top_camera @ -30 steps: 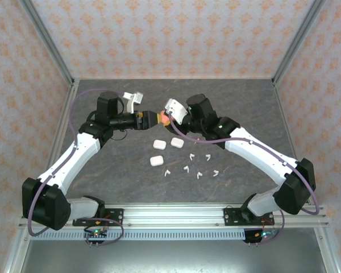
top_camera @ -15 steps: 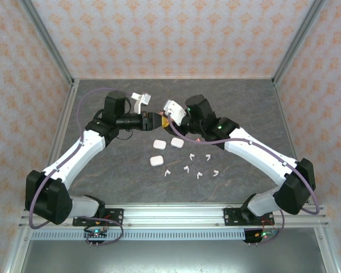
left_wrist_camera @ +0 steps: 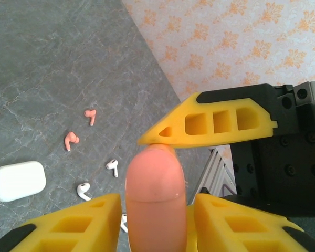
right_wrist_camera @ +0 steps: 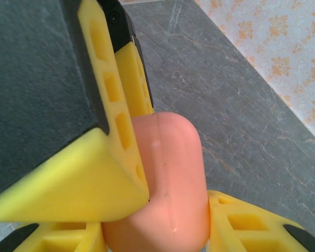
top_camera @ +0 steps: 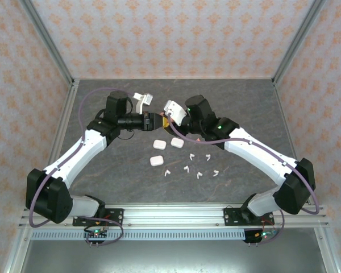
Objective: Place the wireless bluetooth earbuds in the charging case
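My left fingers (left_wrist_camera: 94, 215) are part open around the near end of the pink case (left_wrist_camera: 155, 194), one pad beside each flank. My right fingers (right_wrist_camera: 241, 215) grasp its other end, so the case hangs between both arms above the tabletop (left_wrist_camera: 37, 63). As I judge it, the step in hand is getting this case open. I should hold one grip firm as an anchor, pull with the other only along the lid's swing, and avoid squeezing across the faint seam — that would pin the lid down. The shell is smooth and rounded, probably slippery, so slow and square is best. The earbuds (left_wrist_camera: 71, 140) lie loose on the tabletop below: two salmon-pink ones side by side and white ones (left_wrist_camera: 112, 167) just beside them. All are tiny, each a short stem bent off a bulb — near a white case (left_wrist_camera: 18, 180) and well apart from my fingers
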You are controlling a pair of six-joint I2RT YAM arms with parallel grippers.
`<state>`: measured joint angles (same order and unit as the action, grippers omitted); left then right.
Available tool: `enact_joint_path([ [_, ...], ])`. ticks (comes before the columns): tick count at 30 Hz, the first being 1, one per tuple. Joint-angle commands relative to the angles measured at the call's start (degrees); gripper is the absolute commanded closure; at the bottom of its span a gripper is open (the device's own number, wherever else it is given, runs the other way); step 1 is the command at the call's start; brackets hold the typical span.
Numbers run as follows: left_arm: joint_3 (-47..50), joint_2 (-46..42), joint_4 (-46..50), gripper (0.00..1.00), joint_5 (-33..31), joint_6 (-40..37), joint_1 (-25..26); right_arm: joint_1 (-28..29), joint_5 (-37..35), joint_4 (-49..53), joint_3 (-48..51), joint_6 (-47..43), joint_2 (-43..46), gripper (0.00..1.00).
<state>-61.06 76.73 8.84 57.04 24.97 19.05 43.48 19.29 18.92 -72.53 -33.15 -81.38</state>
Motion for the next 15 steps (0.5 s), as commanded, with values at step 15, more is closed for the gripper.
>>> enact_joint_path([
  [15,-2.1,-2.2,3.5,0.73,1.8,-3.9,0.3,0.3,-2.8,-0.5,-0.7,1.4,-1.4,0.64],
])
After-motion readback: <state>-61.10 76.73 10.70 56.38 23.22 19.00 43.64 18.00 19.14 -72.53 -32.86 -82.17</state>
